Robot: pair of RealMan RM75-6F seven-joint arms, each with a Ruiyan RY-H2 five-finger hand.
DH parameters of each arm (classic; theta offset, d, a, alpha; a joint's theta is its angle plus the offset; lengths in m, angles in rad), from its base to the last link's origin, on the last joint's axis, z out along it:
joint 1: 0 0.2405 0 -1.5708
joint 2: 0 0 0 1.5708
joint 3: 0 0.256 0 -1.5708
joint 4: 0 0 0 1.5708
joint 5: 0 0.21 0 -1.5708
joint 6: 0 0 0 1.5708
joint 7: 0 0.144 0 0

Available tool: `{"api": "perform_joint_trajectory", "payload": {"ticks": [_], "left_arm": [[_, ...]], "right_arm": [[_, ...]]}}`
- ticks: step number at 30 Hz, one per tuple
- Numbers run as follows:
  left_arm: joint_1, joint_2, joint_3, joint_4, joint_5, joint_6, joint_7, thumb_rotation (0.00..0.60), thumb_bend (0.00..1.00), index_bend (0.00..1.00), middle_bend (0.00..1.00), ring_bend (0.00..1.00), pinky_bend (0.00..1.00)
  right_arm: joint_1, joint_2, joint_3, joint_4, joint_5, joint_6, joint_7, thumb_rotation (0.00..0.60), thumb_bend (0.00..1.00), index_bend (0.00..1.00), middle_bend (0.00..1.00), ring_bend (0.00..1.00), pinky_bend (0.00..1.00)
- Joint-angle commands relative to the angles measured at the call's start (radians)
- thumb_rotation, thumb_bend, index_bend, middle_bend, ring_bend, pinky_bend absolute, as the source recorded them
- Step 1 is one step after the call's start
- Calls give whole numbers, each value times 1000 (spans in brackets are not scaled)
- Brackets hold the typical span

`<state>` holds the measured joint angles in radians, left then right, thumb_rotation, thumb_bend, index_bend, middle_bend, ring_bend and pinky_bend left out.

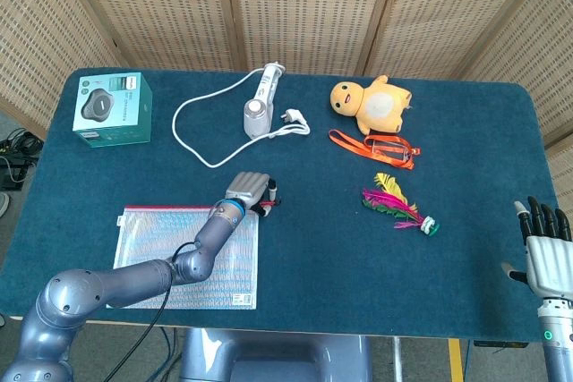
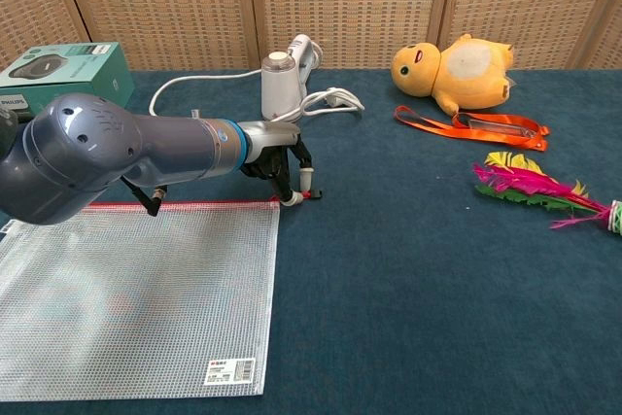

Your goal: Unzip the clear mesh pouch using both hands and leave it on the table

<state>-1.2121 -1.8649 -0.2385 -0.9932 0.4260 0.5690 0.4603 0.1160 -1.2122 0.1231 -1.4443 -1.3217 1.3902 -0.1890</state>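
Note:
The clear mesh pouch [image 1: 179, 252] [image 2: 126, 298] with a red zip lies flat at the table's front left. Its red zipper pull [image 1: 270, 205] [image 2: 313, 194] sticks out past the top right corner. My left hand [image 1: 250, 189] [image 2: 282, 164] hangs over that corner, knuckles up. Its white-tipped fingertips [image 2: 291, 198] are down on either side of the pull, and I cannot tell whether they pinch it. My right hand [image 1: 544, 248] stays at the table's front right edge in the head view, fingers straight and apart, holding nothing.
A green box [image 1: 113, 109] [image 2: 68, 70] stands at the back left. A white corded device [image 1: 258, 109] [image 2: 282, 80] lies behind the left hand. A yellow plush [image 1: 369, 105], an orange lanyard [image 1: 376, 147] and a feather shuttlecock [image 1: 398, 207] lie centre right.

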Motion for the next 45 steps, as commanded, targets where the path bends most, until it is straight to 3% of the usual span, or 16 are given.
{"api": "perform_joint_trajectory", "payload": {"ticks": [1,5,8,13,15,18,24,26,28,30,33,36,41,45], "left_arm": [[-2,2,9,-4,-8,3,2,600,456,531,975,956,1000],[-6,12,17,-20,-21,10,4,600,468,547,975,956,1000],[-7,23,21,-35,-22,16,3,600,531,589,975,956,1000],[-5,48,20,-75,-17,40,-3,600,638,743,975,956,1000],[1,65,12,-103,-4,54,-16,600,727,820,975,956,1000],[15,90,0,-145,41,78,-42,600,827,888,975,956,1000],[72,160,-38,-253,213,121,-151,600,855,910,975,956,1000],[92,183,-52,-288,269,130,-194,600,856,910,975,956,1000],[118,209,-67,-334,346,160,-243,600,859,910,975,956,1000],[137,223,-76,-361,390,183,-279,600,866,910,975,958,1000],[153,240,-81,-392,413,204,-299,600,873,910,976,972,1000],[165,266,-84,-433,428,221,-307,600,875,910,978,977,1000],[182,303,-98,-492,453,247,-327,600,874,910,978,978,1000],[193,339,-111,-566,462,258,-345,600,873,910,981,979,1000]], "right_arm": [[0,0,0,0,1,-2,1,600,0,0,0,0,0],[1,4,1,-3,1,-2,6,600,0,0,0,0,0],[0,4,0,-4,0,-1,8,600,0,0,0,0,0],[0,5,-2,-6,-5,2,8,600,0,0,0,0,0],[0,4,-3,-6,-7,3,7,600,0,0,0,0,0],[1,4,-3,-7,-9,3,11,600,0,0,0,0,0],[23,41,5,-53,-11,-55,115,600,0,0,0,0,0],[51,69,18,-73,-18,-94,160,600,0,0,68,31,1],[122,119,48,-110,-29,-206,278,600,0,17,266,190,109],[193,162,74,-134,-17,-342,422,600,0,61,528,481,467],[283,200,102,-134,-12,-512,603,600,0,109,718,721,871],[375,212,123,-119,-10,-661,709,600,0,129,793,817,993],[476,200,144,-126,11,-802,778,600,0,174,847,873,1000],[578,199,176,-191,23,-991,913,600,0,208,861,890,1000]]}}
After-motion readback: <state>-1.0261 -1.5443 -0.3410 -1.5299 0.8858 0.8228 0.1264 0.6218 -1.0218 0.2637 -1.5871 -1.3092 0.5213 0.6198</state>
